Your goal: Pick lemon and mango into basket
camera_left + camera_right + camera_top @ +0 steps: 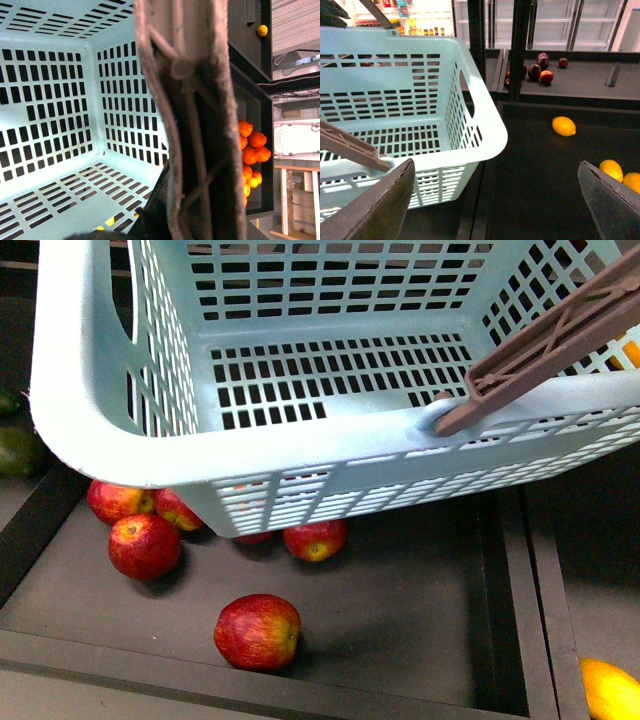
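The pale turquoise basket (90, 390) hangs empty above a dark shelf tray, its brown handle (560, 330) raised at the right. My left gripper (192, 150) is shut on that handle, which fills the left wrist view beside the basket's inside (60, 130). My right gripper (495, 165) is open and empty over a dark tray, next to the basket's corner (490, 135). A plain yellow oval lemon (563, 126) lies alone on that tray beyond the gripper. Two yellow-orange fruits, seemingly mangoes (611, 170), lie by one finger (607, 205). A yellow-orange fruit (610, 690) is cut by the front view's corner.
Several red apples (257, 632) lie in the tray under the basket. Green fruit (15, 445) sits at the far left. Dark red fruit (542, 70) lies on a farther shelf behind black posts (520, 45). Oranges (252, 145) fill a bin beside the basket.
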Robot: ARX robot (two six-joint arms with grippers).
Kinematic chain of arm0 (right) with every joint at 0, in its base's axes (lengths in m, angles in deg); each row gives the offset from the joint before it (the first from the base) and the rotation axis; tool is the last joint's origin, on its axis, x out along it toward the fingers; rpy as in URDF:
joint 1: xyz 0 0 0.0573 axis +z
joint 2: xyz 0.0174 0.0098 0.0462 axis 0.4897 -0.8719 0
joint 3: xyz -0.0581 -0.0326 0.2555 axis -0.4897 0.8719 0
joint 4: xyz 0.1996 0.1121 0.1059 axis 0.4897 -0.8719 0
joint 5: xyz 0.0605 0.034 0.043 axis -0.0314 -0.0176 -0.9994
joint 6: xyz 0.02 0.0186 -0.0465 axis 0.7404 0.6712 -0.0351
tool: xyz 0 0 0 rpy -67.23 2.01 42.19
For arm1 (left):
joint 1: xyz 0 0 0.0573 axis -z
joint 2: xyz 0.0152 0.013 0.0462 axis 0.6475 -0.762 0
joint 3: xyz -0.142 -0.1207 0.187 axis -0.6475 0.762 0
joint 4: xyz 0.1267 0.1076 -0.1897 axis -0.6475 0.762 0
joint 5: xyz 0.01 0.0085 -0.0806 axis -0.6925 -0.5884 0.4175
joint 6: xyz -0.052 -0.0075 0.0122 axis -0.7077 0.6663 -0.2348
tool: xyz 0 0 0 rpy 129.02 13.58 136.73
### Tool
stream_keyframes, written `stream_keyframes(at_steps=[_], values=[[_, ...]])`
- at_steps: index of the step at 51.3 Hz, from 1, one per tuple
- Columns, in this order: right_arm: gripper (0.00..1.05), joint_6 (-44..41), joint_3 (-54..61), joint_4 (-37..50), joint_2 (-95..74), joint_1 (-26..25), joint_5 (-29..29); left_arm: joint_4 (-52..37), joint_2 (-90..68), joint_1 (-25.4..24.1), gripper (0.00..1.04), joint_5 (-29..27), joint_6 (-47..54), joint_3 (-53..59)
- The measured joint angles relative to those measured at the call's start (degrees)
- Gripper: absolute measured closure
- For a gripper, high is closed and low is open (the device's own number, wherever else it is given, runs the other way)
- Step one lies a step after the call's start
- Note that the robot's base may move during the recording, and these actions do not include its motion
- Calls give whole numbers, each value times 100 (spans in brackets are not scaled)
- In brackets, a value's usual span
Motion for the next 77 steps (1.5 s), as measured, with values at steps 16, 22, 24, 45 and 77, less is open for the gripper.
stream_keyframes(at_steps=[16,22,24,45,77], values=[[9,1220,-448,-1078,-1239,90,2063,2,0,-24,100,-74,57,-2],[9,1158,-555,295,-2581,-1349,1045,2,0,-24,100,-50,55,-2],[9,870,-673,1019,-3351,-1945,588,2,0,-17,100,-39,57,-4],[9,-2758,-3206,3873,-10126,-4214,-1552,2,0,-24,100,-46,70,-4],[9,-7246,-5246,1416,-12948,-4264,-2308,2,0,-24,100,-42,70,-4]])
